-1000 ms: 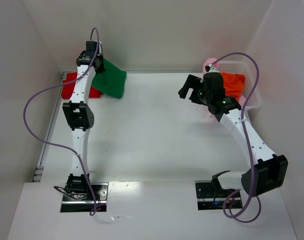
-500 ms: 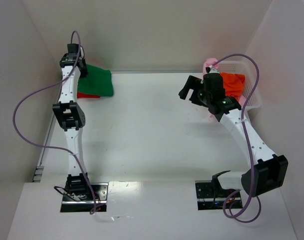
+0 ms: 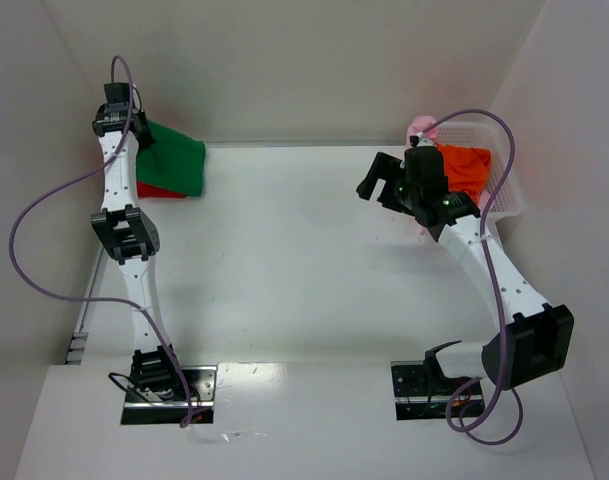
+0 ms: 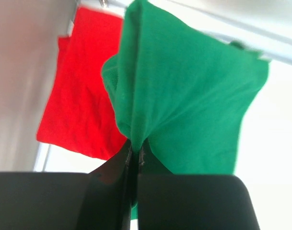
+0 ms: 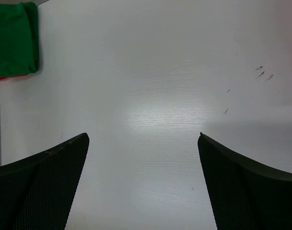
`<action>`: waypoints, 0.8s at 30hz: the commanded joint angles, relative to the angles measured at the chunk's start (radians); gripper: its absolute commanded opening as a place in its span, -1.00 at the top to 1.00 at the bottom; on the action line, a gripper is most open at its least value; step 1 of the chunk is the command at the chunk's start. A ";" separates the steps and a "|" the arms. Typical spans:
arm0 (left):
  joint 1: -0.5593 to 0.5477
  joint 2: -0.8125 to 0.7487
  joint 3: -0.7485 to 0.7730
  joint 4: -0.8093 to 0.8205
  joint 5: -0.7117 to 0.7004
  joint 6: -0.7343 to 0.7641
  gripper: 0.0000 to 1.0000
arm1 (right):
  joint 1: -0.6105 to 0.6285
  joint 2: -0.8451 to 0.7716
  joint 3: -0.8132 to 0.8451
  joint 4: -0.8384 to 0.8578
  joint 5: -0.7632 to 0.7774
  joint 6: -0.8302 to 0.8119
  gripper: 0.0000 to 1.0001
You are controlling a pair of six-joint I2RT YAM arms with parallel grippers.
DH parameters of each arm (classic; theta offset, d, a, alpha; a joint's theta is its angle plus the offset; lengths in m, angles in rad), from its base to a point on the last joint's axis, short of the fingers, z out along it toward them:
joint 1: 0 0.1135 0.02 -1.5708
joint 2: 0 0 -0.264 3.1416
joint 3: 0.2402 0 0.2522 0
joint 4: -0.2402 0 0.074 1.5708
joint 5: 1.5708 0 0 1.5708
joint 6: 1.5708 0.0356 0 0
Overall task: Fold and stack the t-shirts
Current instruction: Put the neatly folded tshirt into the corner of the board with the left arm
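At the far left corner of the table (image 3: 284,250), the left gripper (image 4: 134,155) was pressed together on a bunched fold of the dark green t-shirt (image 4: 184,105). The cloth hung tented from that single pinch, above the flat red t-shirt (image 4: 83,105), which lay against the left wall. The green shirt overlapped only the right part of the red one.

The main risk looked to be a crooked stack. Released from there, the green shirt would probably land offset to the right and rumpled, because one pinch point lets the free layers sag and open out. If the trailing hem were dragged across the red shirt, it could also pull that fold out of shape. The arm was working close to the wall, so it had little room to correct leftward.

The right gripper (image 5: 143,135) was spread wide and empty over bare table. It sat just left of the white mesh basket (image 3: 509,195), which held the orange t-shirt (image 3: 466,165) and the pale pink t-shirt (image 3: 420,127). Reaching in carelessly could snag the mesh or lift both shirts at once.
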 commanded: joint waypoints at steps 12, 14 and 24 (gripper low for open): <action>0.101 0.031 0.190 0.044 0.108 -0.024 1.00 | 0.007 0.043 0.028 0.021 -0.012 0.029 -1.00; 0.111 0.035 0.190 0.044 0.108 -0.034 1.00 | 0.007 0.043 0.028 0.021 -0.012 0.032 -1.00; 0.127 0.129 0.216 0.044 0.107 -0.063 0.33 | 0.007 0.061 0.031 0.021 -0.012 0.038 -1.00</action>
